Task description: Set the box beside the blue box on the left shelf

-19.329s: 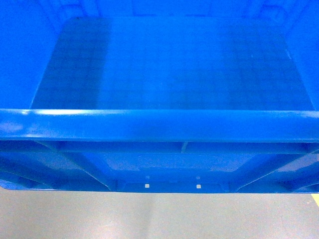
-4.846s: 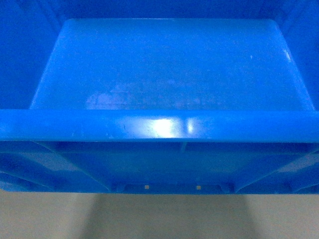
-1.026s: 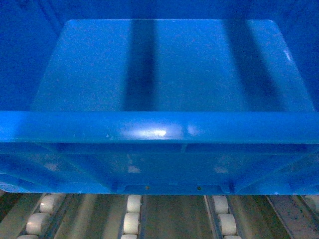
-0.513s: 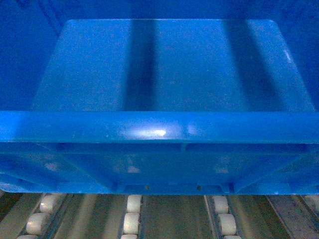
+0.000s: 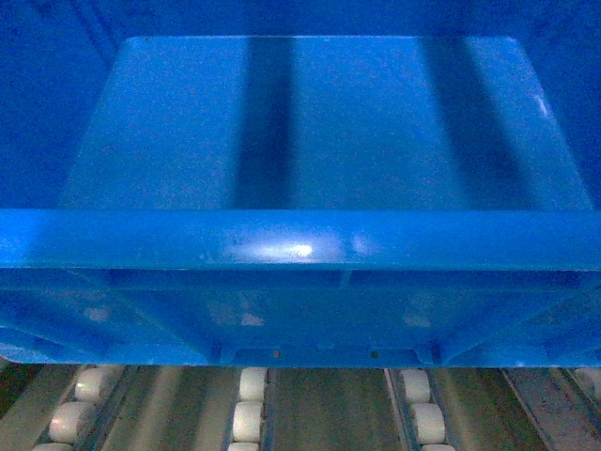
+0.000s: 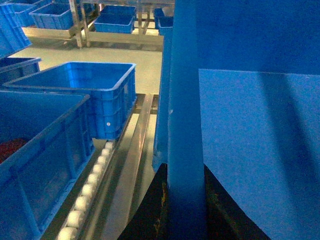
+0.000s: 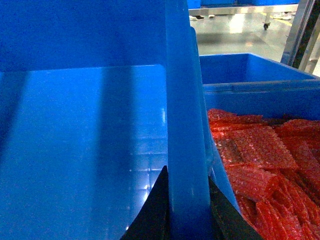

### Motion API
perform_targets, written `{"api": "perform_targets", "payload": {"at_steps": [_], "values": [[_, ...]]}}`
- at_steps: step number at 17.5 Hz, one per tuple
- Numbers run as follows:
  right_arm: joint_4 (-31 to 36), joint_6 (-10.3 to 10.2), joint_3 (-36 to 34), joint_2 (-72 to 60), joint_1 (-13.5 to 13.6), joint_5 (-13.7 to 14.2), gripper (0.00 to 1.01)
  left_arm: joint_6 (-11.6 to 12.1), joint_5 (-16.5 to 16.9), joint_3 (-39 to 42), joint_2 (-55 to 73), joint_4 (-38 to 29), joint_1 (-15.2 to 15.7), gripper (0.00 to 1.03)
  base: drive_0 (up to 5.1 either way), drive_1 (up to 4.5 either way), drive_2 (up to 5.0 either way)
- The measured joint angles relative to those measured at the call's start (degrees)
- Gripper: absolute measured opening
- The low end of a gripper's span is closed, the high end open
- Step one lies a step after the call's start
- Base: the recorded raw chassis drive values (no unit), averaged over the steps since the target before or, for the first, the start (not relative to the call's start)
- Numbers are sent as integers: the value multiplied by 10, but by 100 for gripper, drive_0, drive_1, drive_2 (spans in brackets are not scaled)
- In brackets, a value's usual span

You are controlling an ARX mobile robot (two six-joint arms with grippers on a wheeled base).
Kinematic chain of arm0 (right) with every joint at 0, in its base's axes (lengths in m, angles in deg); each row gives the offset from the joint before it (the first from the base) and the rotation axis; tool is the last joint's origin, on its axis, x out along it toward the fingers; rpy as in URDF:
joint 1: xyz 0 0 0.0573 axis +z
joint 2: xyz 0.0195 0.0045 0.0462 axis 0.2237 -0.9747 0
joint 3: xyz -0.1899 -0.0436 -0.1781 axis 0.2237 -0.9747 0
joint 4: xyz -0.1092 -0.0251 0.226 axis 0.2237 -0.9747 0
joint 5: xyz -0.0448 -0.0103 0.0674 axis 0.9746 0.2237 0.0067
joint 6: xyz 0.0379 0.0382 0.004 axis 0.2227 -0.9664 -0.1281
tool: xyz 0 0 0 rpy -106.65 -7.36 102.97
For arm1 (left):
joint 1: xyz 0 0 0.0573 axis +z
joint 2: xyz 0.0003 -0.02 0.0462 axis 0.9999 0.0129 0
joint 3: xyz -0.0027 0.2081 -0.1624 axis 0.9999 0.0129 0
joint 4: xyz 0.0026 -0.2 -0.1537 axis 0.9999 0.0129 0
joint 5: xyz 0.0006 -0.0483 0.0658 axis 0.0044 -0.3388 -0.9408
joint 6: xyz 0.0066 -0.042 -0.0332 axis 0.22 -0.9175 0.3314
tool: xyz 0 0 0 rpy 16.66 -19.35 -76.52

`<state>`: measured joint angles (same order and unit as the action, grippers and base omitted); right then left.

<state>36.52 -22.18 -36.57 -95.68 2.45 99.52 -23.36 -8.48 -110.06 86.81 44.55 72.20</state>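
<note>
Head view first: the box [image 5: 319, 141] fills nearly my whole picture. I look down into it past its thick near rim, which carries a bright glare spot, and two dark shadow bands run across its floor. Under the ribbed near wall I see the shelf's roller tracks [image 5: 246, 413], rows of pale rollers between metal rails. I cannot tell from here whether the box rests on them or hangs just above. Neither gripper shows in this view.

Left wrist view: the left gripper [image 6: 184, 200] sits astride the box's left side rim, which runs up the middle of my picture, with one dark finger on each side of it, pinching the wall. The box's floor lies to the right. To the left, past a rail and a line of rollers, stands another blue box [image 6: 87, 92], empty as far as I see, near the held box but apart from it. Closer to the camera is a further blue crate [image 6: 40, 150] with something red inside. More blue crates stand on racks across the pale floor [image 6: 145, 60].

Right wrist view: the right gripper [image 7: 186, 202] pinches the box's right rim the same way. Just beside that wall is a crate of red bubble-wrap packets [image 7: 260, 165].
</note>
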Motion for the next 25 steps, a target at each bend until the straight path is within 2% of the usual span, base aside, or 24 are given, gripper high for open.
{"api": "perform_targets", "payload": {"at_steps": [8, 9, 10, 12, 13, 14, 16, 17, 18, 19, 21, 25], "values": [[0, 0, 0, 0, 0, 0, 8, 0, -3, 0, 0, 3, 0, 11, 0, 0, 0], [-1, 0, 0, 0, 0, -1, 8, -2, -25, -9, -2, 36, -8, 10, 0, 0, 0], [-36, 1, 7, 4, -1, -12, 8, -2, -43, -22, -5, 72, -13, 10, 0, 0, 0], [-57, -5, 8, 2, -1, -20, 8, -2, -46, -23, -6, 91, -12, 10, 0, 0, 0], [-59, -10, 8, -7, 0, -28, 8, 0, -35, -23, -4, 92, 3, 10, 0, 0, 0], [-77, -21, 14, -17, 8, -37, 8, 9, -10, -27, -5, 99, 31, 10, 0, 0, 0], [-85, -35, 21, -54, 38, -40, 8, 25, 34, -31, 6, 123, 87, 10, 0, 0, 0], [-86, -51, 22, -87, 61, -36, 8, 33, 63, -31, 28, 123, 121, 10, 0, 0, 0], [-77, -61, 21, -114, 78, -26, 8, 39, 95, -16, 63, 93, 152, 10, 0, 0, 0], [-64, -63, 19, -136, 90, -19, 8, 37, 114, -5, 88, 71, 171, 10, 0, 0, 0], [-43, -71, 13, -177, 97, -14, 8, 35, 124, -3, 120, 68, 180, 10, 0, 0, 0], [-45, -76, 9, -194, 85, -19, 8, 27, 116, -3, 156, 56, 160, 10, 0, 0, 0]]}}
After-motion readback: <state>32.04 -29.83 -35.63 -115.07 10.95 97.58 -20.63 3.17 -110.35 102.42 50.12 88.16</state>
